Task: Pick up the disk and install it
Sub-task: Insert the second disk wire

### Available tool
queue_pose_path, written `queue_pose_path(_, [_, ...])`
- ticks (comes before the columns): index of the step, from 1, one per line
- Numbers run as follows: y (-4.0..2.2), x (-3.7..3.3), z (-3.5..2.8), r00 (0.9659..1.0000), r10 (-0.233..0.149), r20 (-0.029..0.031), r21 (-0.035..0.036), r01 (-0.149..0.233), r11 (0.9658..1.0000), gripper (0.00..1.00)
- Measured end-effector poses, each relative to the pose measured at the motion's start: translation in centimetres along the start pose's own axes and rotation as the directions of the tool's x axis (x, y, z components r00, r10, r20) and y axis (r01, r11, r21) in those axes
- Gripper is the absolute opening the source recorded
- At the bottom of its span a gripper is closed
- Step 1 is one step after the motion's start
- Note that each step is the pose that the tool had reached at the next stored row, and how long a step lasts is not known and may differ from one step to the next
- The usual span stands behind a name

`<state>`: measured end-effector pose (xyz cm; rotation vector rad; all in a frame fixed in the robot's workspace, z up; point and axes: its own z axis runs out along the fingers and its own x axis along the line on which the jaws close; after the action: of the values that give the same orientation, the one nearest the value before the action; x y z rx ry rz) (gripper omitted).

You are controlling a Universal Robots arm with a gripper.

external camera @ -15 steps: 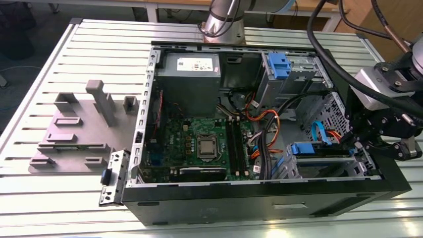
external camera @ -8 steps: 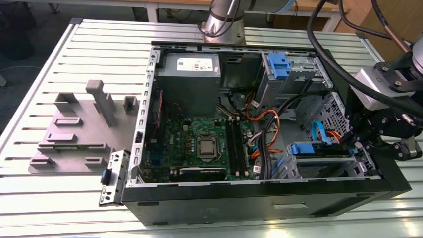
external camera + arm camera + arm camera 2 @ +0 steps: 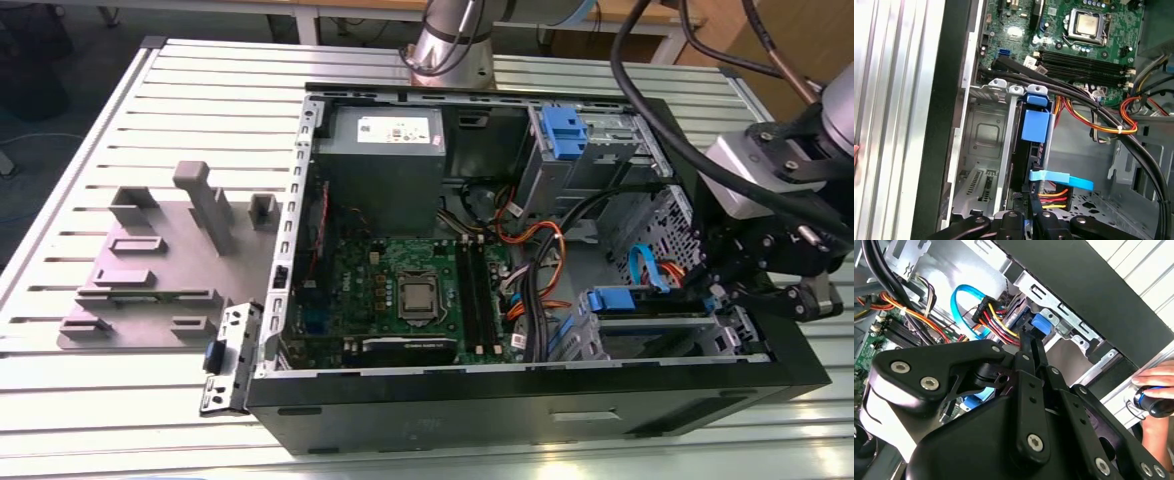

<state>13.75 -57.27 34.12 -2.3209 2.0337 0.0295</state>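
1. Exterior view: an open computer case lies on its side on a slatted metal table, so its inside faces up and the arm can reach in from above.
2. At the right of that frame the end effector hangs over the case's lower right corner, where the drive cage sits.
3. The disk shows there as a blue carrier handle at the cage's top edge, close to the end effector on its left side in the frame.
4. In the first wrist view the disk stands on edge in a slot of the cage, its blue handle near the frame's centre and its dark body running down toward the black end effector at the bottom edge. It appears already seated in the bay, or nearly so.
5. A light blue data cable and a bundle of red, yellow and black power wires meet the disk's end just above the end effector, which suggests that end is kept facing the cables.
6. In the second wrist view the fingers are drawn together into a narrow tip that points at the disk's blue handle in the upper middle; whether they pinch part of it cannot be told.
7. A person's hand rests at the right edge, holding a small black object with a thin blue ring just outside the case.
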Motion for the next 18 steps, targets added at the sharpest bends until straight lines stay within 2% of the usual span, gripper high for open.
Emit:
queue_pose_path(5, [0.02, -0.04, 0.07, 0.9975, 0.071, -0.0024, 0.0041, -0.071, 0.9975, 0.16])
queue_pose_path(10, [0.18, -0.43, 0.17, 0.9957, 0.092, -0.004, 0.0058, -0.092, 0.9957, 0.16])
queue_pose_path(12, [0.17, -0.54, 0.21, 0.9949, 0.1, -0.0076, 0.0064, -0.1, 0.9949, 0.16])
queue_pose_path(18, [0.12, -1.06, 0.34, 0.9932, 0.113, -0.0264, 0.0079, -0.113, 0.9936, 0.16])
